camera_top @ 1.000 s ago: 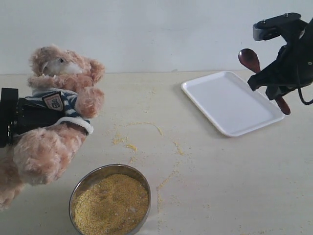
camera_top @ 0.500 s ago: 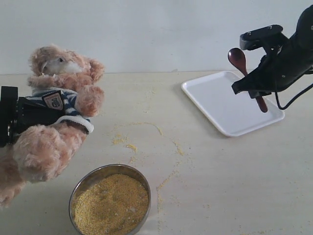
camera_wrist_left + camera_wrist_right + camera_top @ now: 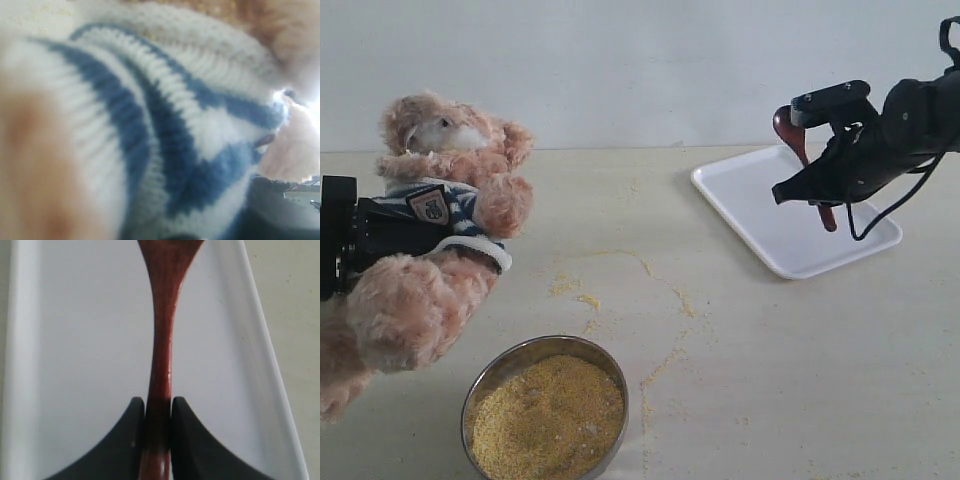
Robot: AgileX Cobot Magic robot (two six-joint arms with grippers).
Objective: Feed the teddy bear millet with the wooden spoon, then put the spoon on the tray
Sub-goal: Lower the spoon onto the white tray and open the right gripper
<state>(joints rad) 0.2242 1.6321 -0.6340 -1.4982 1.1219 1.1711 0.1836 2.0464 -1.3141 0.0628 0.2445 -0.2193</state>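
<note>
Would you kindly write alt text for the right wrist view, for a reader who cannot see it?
The right gripper clamps the handle of the wooden spoon above the white tray; the spoon's bowl runs out of frame.

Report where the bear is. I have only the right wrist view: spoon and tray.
Observer: The bear is across the table from the tray, clamped round its shirt by the left gripper.
Operator: Describe how the spoon sits.
Observer: The spoon is held tilted over the tray, scoop end up. Whether its handle end touches, I cannot tell.
Operator: List anything else out there.
Observer: A steel bowl of millet stands near the bear, with grains scattered toward the tray.
</note>
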